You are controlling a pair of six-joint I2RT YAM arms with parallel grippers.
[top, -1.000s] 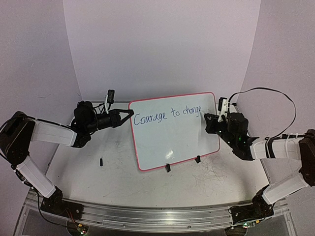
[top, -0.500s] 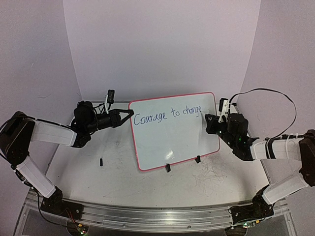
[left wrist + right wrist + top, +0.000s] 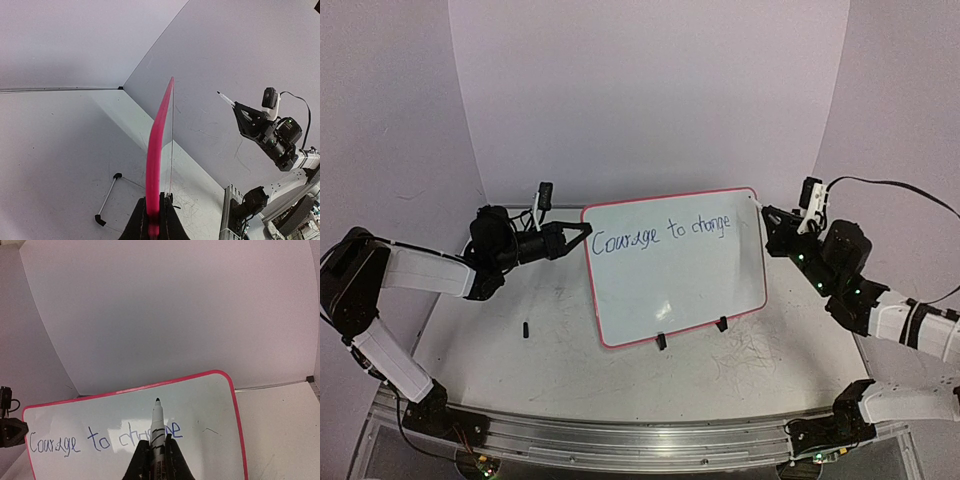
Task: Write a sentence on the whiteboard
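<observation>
- White and glossy, the whiteboard (image 3: 670, 290) is standing near the middle of the tabletop (image 3: 570, 345). It is leaning back on two black clip feet (image 3: 661, 341) and showing a thin red-pink rim around its rounded corners.
- Dark blue cursive is running along the upper part of the board. The sentence (image 3: 660, 237) is reading "Courage to change", and the lower part of the board is lying bare.
- The left gripper (image 3: 582, 232) is reaching in from the left and pinching the board's left edge near its top corner. In the left wrist view its two fingers (image 3: 141, 225) are pressing together on the pink rim, which is showing edge-on as a thin curved line.
- The right gripper (image 3: 767, 212) is hovering just beside the board's upper right corner, its jaws clamping a marker (image 3: 157, 426) with a white barrel and a dark tip.
- The marker's tip is pointing toward the board but hanging in the air, apart from the surface. In the right wrist view it is lining up above the word "change".
- A small black object (image 3: 526, 329) is lying on the tabletop to the left of the board, below the left arm.
- Faint grey scribble marks are showing on the tabletop in front of the board.
</observation>
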